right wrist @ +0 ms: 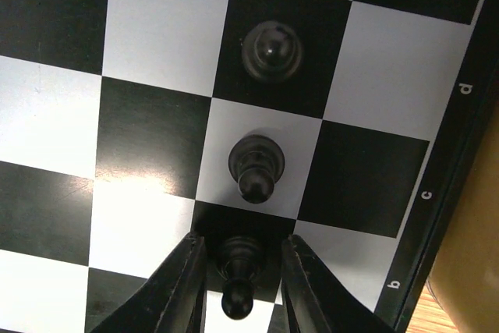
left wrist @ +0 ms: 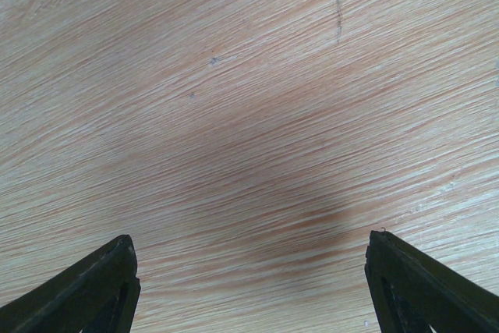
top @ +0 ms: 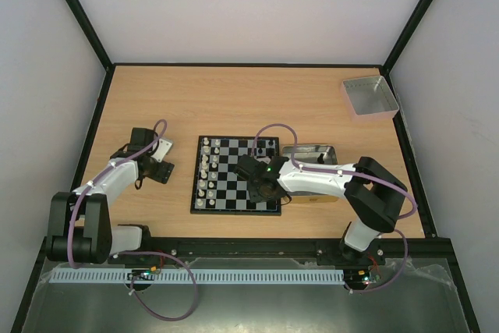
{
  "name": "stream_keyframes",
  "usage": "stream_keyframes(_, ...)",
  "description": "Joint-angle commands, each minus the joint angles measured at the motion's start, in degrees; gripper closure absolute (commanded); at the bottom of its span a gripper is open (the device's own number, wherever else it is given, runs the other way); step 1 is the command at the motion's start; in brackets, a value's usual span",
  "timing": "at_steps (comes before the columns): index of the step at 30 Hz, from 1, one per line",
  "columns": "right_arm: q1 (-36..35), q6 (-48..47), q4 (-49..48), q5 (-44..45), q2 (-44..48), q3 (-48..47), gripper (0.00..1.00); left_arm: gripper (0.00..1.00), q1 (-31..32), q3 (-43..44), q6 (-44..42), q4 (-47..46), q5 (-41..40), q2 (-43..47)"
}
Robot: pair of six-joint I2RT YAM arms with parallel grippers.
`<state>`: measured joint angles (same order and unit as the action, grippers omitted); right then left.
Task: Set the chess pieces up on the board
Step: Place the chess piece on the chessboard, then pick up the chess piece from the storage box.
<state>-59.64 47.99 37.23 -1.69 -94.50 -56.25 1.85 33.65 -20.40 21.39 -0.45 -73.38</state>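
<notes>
The board (top: pixel 236 210) lies at mid-table. Whitish-silver pieces (top: pixel 204 169) stand in its left two columns. A few black pieces (top: pixel 262 147) stand near its right side. My right gripper (top: pixel 262 186) hovers low over the board's right part. In the right wrist view its jaws (right wrist: pixel 242 246) are slightly open around an upright black pawn (right wrist: pixel 236 295) on a black square, with a thin gap on each side. Two more black pawns (right wrist: pixel 256 165) (right wrist: pixel 271 51) stand in line beyond it. My left gripper (top: pixel 158 168) is wide open and empty over bare wood (left wrist: pixel 251 238), left of the board.
A gold-tan tin (top: pixel 310 154) sits right behind my right arm, touching the board's right edge; its side also shows in the right wrist view (right wrist: pixel 477 255). A grey square tray (top: pixel 369 97) stands at the back right. Dark frame posts border the table.
</notes>
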Motion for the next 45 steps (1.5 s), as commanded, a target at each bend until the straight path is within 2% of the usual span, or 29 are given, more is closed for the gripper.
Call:
stream_keyframes(1, 0.18, 0.44, 2.31, 1.08, 2.17, -0.42, 0.74, 0.2, -0.35, -0.53, -0.51, 0.94, 0.36, 0.92)
stream_keyframes(5, 0.2, 0.31, 3.25, 1.31, 3.23, -1.36, 0.73, 0.2, -0.35, -0.52, -0.6, 0.94, 0.4, 0.64)
stream_keyframes(8, 0.17, -0.18, 3.92, 1.29, 4.58, -1.85, 0.58, 0.2, -0.2, -0.47, -0.69, 0.95, 0.62, 0.69)
stream_keyframes(11, 0.18, -0.26, 5.8, 2.01, 6.8, -2.78, 0.55, 0.2, -0.18, -0.44, -0.61, 0.81, 0.45, 0.69)
stream_keyframes(16, 1.2, 0.68, 11.66, 8.16, 12.41, -5.8, 0.56, 0.2, -0.1, -0.51, -0.52, 0.92, 0.17, 0.7)
stream_keyframes(20, 7.28, 0.76, 12.41, 10.15, 16.3, -2.74, 0.59, 0.2, -0.01, -0.46, -0.4, 0.8, 0.05, 0.83)
stream_keyframes(26, 19.25, -0.5, 6.67, 6.45, 19.55, 7.69, 0.6, 0.2, 0.0, -0.45, -0.47, 0.93, 0.11, 1.02)
stream_keyframes(31, 25.95, -1.56, 2.22, 4.36, 19.59, 14.1, 0.62, 0.2, 0.0, -0.52, -0.43, 0.93, 0.25, 1.04)
stream_keyframes(45, 30.01, -3.26, -3.89, 3.62, 15.25, 15.47, 0.68, 0.2, 0.0, -0.48, -0.6, 0.98, 0.36, 0.86)
